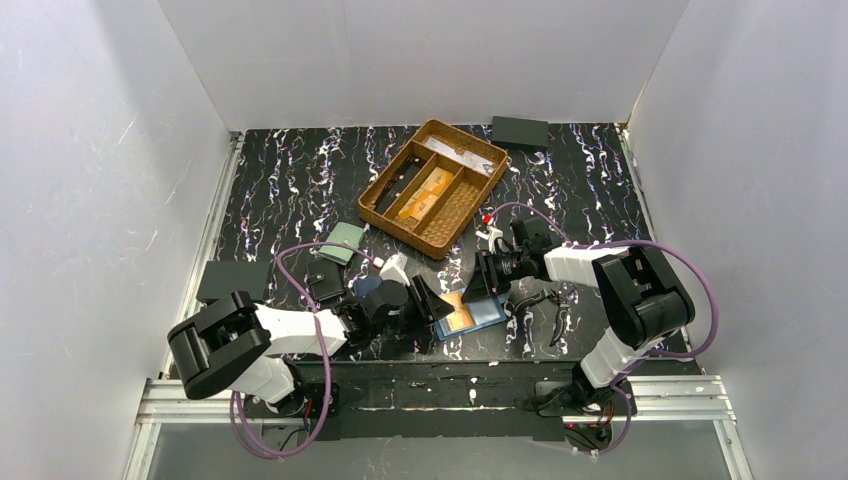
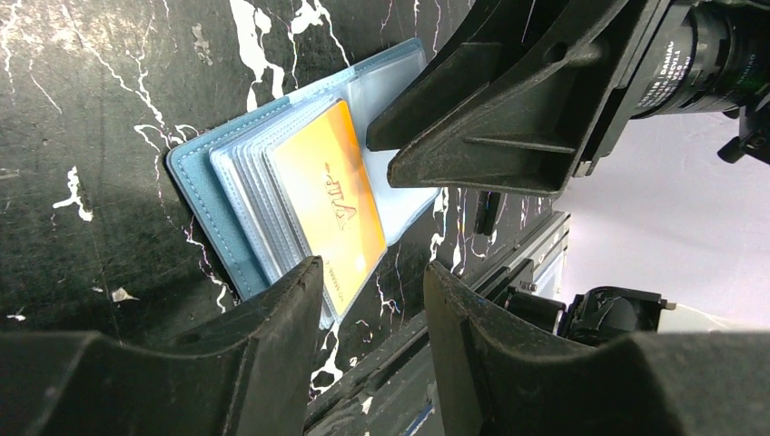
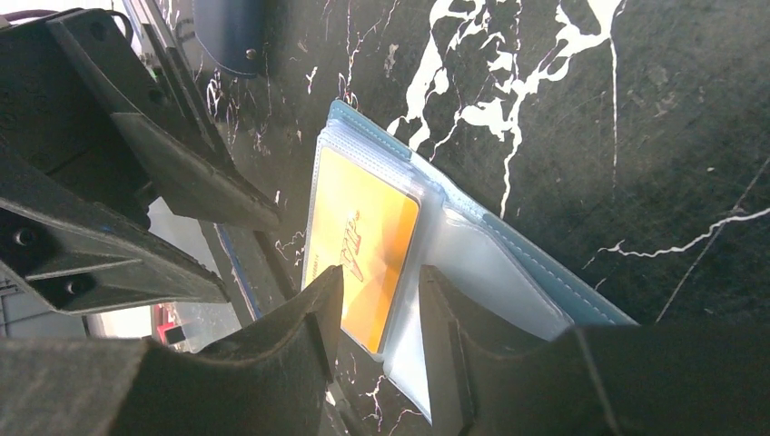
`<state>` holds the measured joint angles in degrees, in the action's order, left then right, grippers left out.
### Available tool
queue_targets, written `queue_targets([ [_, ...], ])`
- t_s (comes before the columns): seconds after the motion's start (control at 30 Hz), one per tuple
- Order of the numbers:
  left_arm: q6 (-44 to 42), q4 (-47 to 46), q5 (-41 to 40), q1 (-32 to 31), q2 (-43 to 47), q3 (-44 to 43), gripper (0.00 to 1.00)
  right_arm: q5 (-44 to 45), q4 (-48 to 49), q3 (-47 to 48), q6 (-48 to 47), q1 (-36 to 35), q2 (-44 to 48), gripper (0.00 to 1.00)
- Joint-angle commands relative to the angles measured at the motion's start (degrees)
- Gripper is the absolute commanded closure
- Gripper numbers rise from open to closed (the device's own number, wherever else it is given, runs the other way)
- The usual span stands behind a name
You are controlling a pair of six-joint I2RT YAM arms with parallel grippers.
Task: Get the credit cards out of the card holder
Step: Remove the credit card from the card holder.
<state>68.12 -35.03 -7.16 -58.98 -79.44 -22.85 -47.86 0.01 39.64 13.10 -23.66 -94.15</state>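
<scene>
Right, from above: the card holder (image 1: 490,318) lies open, left gripper (image 1: 443,308) and right gripper (image 1: 490,293) flanking it, one each side. Left wrist: jaws part-open, credit card (image 2: 331,204) in its clear sleeve just ahead of them. Right wrist alone shows its jaws narrowly apart, straddling the card's edge

Robot lab test cell, white panel walls (image 1: 90,150); black marbled tabletop (image 1: 290,170), aluminium rail (image 1: 185,402) in front
</scene>
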Motion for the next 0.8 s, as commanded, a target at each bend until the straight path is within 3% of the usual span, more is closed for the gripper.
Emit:
queue_targets([
  [0.0,-0.57,0.75,0.41,0.60,-1.61,-1.85,0.56,0.20,0.08,1.85,-0.92,-0.25,-0.70,0.56],
  [0.77,-0.20,0.06,2.08,1.06,-3.63,-2.80,0.56,0.19,-1.42,1.93,-1.12,-0.25,-0.88,0.56],
])
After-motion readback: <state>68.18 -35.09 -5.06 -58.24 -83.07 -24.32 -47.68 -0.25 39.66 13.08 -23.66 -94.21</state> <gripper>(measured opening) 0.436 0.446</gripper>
